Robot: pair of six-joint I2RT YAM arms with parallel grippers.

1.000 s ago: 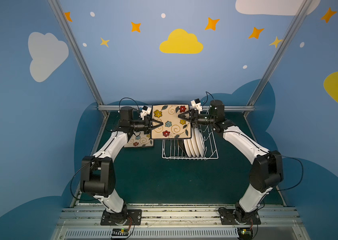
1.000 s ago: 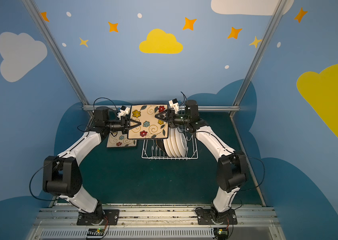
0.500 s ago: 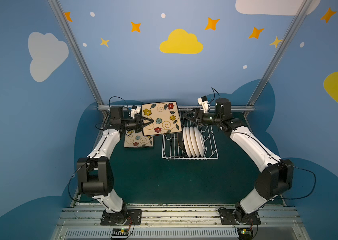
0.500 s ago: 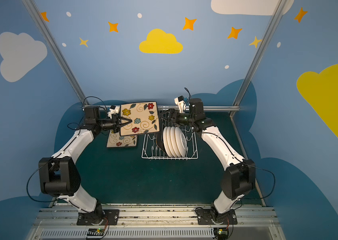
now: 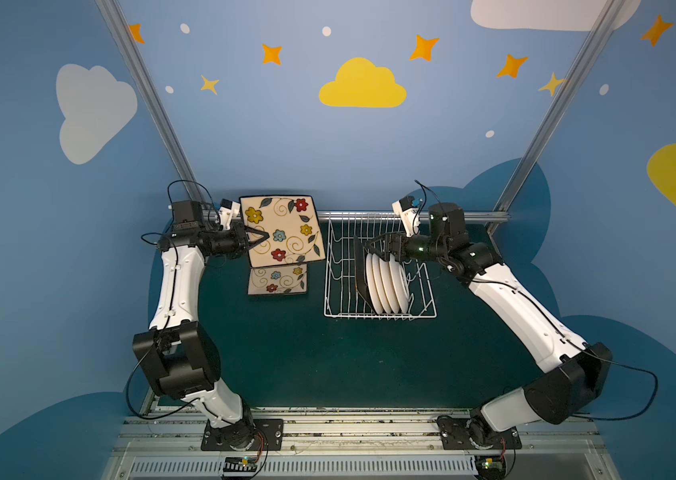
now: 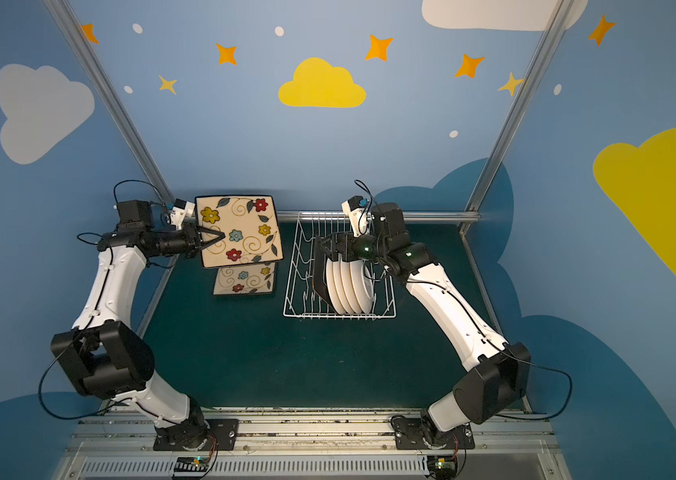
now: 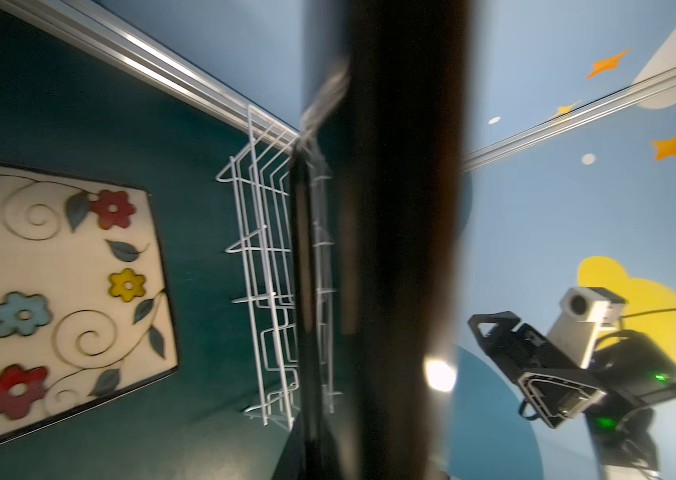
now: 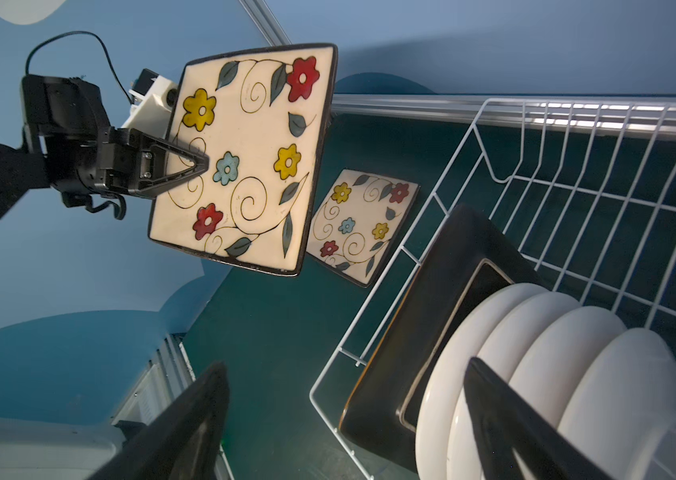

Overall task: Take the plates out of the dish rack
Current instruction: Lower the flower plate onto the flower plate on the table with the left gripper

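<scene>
Dark green tabletop (image 5: 286,357) beneath blue cloud-painted walls (image 5: 244,124) is shown in both top views, with the dish rack (image 5: 338,272) set at the back. The left gripper (image 5: 263,239) is seen closed narrowly on one edge of a floral square plate (image 5: 288,232), raised and tilted above a second floral plate (image 5: 278,281) lying flat just beside the rack. The right gripper (image 5: 377,246) is spread wide above a black-backed square plate (image 5: 361,276) and four white round plates (image 5: 388,286) standing on edge in the rack. From the left wrist view the second floral plate (image 7: 58,282) and the dish rack (image 7: 259,257) can be made out, but the grip is lost in a dark blur. From the right wrist view the right gripper (image 8: 346,363) is shown with jaws well apart, framing the black-backed square plate (image 8: 444,291) and the nearest white round plates (image 8: 577,345). The floral square plate should be levelled, squared over the second floral plate and lowered until nearly touching before release, so that no drop is risked. The right jaws should be closed on the black-backed square plate's upper rim alone, the neighbouring white plate being left outside.
</scene>
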